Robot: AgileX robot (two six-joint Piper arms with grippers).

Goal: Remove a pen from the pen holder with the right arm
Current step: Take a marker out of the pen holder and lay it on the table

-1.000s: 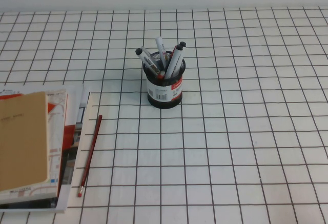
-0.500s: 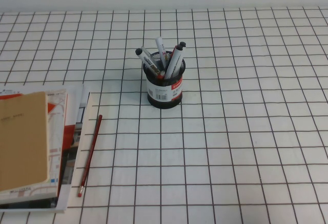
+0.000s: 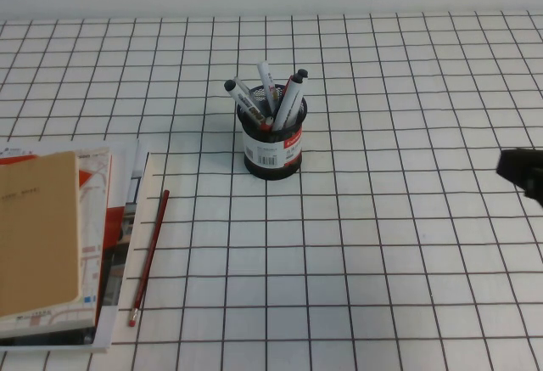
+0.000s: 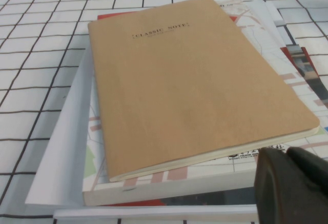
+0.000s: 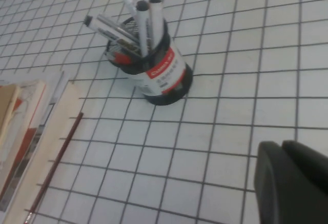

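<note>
**High view**
- Pen holder (image 3: pixel 272 146): black mesh cup, upright, mid-way across the gridded table (image 3: pixel 382 261). Several marker pens (image 3: pixel 287 99) fan out above the rim.
- Right gripper (image 3: pixel 522 171): dark tip at the right edge, well apart from the holder, off to its right and slightly nearer the robot.
- Clutter: notebook (image 3: pixel 36 231) on a paper stack and red pencil beside it, far left, outside the reach path.

**Left wrist view**
- Left gripper (image 4: pixel 292 183): low beside the edge of the notebook stack. Apart or together: cannot tell.

**Right wrist view**
- Jaws: together, nothing between them.
- Target vs jaws: holder ahead of the closed tip and well apart from it, pens leaning different ways. Must open before closing in.
- Handling (judged): pens light, stiff, smooth plastic, likely slippery. Holder also light, so could tip or drag along.
- Hold point (judged): exposed upper barrel just below the cap of the outermost pen, clear of its neighbours. Pull along its lean.
</note>
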